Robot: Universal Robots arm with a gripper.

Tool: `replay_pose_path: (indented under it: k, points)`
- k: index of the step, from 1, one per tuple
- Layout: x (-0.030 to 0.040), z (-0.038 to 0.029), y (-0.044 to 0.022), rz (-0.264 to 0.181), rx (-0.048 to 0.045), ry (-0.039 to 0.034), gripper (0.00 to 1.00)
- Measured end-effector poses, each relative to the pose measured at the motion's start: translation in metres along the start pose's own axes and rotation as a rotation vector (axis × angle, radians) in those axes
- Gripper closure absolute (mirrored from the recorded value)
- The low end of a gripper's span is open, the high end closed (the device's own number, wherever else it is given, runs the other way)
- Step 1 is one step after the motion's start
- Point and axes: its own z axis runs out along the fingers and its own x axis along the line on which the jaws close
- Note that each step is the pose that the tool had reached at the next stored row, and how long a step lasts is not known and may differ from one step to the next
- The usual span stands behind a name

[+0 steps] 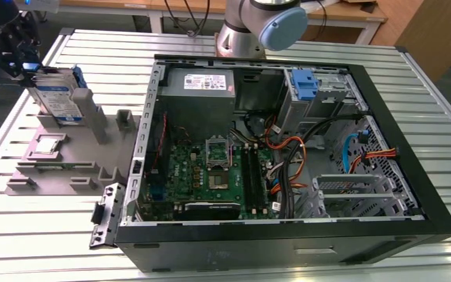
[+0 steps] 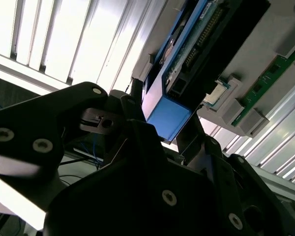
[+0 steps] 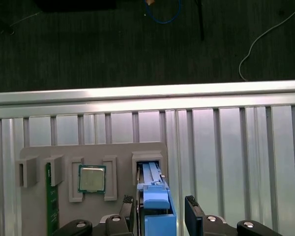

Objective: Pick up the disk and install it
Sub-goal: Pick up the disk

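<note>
Gripper point(image 3: 160, 202) astride upright disk point(image 3: 155, 189) (2 fingers point(image 3: 192, 210) apart) in grey holder point(image 3: 64, 150)

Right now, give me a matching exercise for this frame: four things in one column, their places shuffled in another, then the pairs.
1 disk
2 processor chip
3 gripper
4 blue latch

A inside the open computer case
B lying flat on the grey holder
C standing upright in the grey holder
D straddling the disk's upper end

Pairs: 1-C, 2-B, 3-D, 4-A
</note>
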Motion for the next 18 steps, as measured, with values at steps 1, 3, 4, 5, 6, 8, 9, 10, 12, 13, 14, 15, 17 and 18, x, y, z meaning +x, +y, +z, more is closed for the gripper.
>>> replay_pose_path:
  k: [1, 3, 4, 5, 6, 8, 9, 10, 12, 13, 14, 15, 17, 18]
  points:
    - [-0.0002, 0.0004, 0.0000, 0.000, -0.0001, 0.0000, 0.47]
    - [-0.0005, 0.0017, 0.0000, 0.000, -0.0001, 0.0014, 0.47]
    - [-0.0005, 0.0026, -0.0001, -0.001, 0.0002, 0.0034, 0.47]
    - [-0.0004, 0.0033, -0.0001, -0.001, 0.0002, 0.0047, 0.47]
    - [-0.0004, 0.0042, -0.0001, -0.001, 0.0002, 0.0053, 0.47]
    - [-0.0004, 0.0064, -0.0002, -0.001, 0.0003, 0.0064, 0.47]
    - [-0.0004, 0.0073, -0.0002, -0.001, 0.0003, 0.0064, 0.47]
    - [-0.0004, 0.0078, -0.0002, -0.001, 0.0003, 0.0065, 0.47]
    - [-0.0004, 0.0077, -0.0001, -0.001, 0.0000, 0.0066, 0.47]
    - [-0.0004, 0.0078, -0.0002, -0.001, 0.0000, 0.0066, 0.47]
    - [-0.0004, 0.0078, -0.0002, -0.001, 0.0002, 0.0066, 0.47]
    - [-0.0004, 0.0079, -0.0002, -0.001, 0.0002, 0.0065, 0.47]
    - [-0.0004, 0.0079, -0.0002, -0.001, 0.0002, 0.0065, 0.47]
    - [-0.0004, 0.0079, -0.0002, -0.001, 0.0002, 0.0066, 0.47]
